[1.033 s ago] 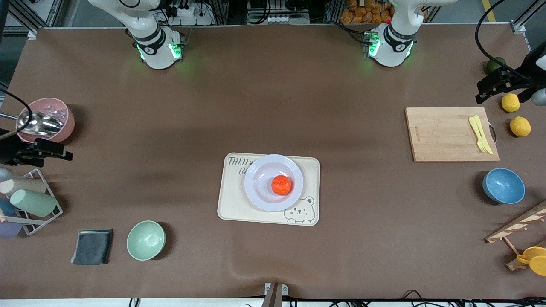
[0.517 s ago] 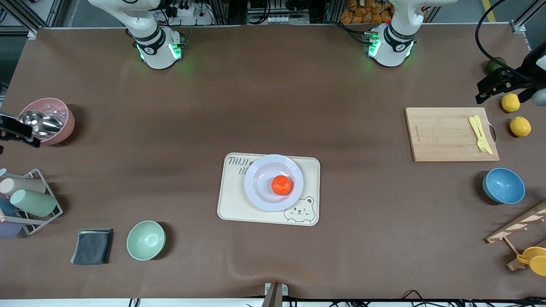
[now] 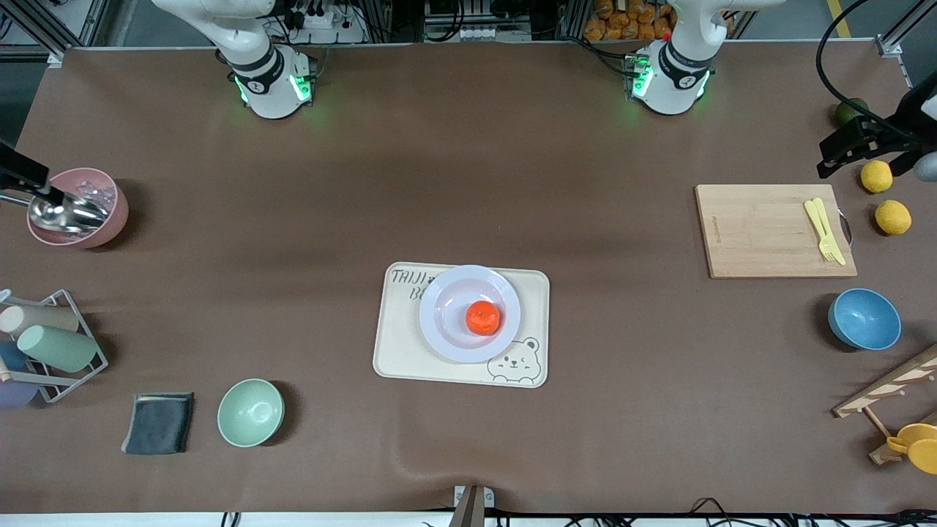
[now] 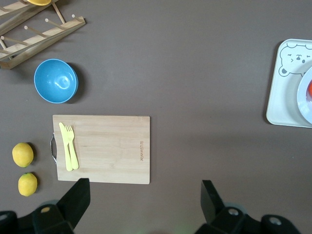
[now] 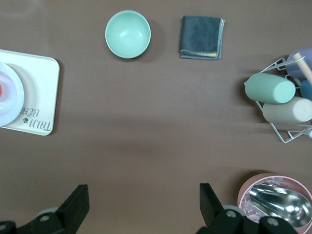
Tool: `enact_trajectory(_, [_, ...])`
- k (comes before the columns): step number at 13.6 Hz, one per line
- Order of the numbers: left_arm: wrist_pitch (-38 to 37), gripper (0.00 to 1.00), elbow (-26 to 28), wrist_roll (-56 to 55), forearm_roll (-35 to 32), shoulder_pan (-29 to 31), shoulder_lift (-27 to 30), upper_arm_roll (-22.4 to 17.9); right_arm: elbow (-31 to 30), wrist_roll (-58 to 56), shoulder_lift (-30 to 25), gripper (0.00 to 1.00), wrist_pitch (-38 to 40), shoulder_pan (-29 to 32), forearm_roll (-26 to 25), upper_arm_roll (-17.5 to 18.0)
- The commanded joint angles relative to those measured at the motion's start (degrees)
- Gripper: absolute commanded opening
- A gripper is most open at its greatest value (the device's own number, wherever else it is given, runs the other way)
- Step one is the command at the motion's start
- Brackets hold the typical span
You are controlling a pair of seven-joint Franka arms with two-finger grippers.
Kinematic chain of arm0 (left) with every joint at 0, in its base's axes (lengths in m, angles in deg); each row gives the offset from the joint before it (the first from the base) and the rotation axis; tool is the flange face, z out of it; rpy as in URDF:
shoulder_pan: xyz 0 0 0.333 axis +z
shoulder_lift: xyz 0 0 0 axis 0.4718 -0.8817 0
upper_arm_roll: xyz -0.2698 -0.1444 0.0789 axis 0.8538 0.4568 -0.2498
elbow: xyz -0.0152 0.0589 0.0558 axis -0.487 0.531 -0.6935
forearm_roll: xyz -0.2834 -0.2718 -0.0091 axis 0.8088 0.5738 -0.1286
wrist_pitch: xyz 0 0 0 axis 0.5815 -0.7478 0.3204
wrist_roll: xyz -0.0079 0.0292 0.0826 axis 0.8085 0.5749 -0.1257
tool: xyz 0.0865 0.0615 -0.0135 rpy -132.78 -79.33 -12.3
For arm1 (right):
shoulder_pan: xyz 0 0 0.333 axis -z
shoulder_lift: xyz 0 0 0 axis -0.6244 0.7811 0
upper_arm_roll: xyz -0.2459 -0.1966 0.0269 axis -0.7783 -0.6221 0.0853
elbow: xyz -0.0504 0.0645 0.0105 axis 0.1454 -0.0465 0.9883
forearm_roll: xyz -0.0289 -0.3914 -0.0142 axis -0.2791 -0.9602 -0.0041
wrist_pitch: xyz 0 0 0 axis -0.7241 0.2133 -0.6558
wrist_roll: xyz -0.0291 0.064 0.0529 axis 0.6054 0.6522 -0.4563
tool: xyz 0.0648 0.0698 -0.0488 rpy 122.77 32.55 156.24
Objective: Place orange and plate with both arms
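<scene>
The orange (image 3: 483, 318) sits in the plate (image 3: 439, 326), which rests on a cream tray (image 3: 402, 351) with a bear print at mid-table. Toward the left arm's end lie a wooden board (image 3: 761, 230) with a yellow fork (image 3: 824, 230) on it, two lemons (image 3: 893, 217) beside it, and a blue bowl (image 3: 864, 319) nearer the camera. The left gripper (image 3: 849, 143) hangs over that end, by the lemons. Toward the right arm's end stand a pink bowl (image 3: 110, 197) holding a metal scoop (image 3: 62, 212), a rack of cups (image 3: 51, 344), a grey cloth (image 3: 158, 423) and a green bowl (image 3: 250, 412). The right gripper (image 3: 22, 176) is at the view's edge by the pink bowl.
</scene>
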Motion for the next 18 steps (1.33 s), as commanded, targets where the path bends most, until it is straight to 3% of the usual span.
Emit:
enact_trajectory(1, [0.4,1.00,1.0,0.0,1.0,0.6,1.3,0.3,-4.1,5.5,-2.4,1.00,-3.0,2.2,-4.9,5.5])
enact_trajectory(18, [-1.2,1.00,-0.3,0.4,1.6,-0.6,0.7,0.6,-3.2,6.1,-2.1,1.00,-4.1,1.8,-4.0,5.3])
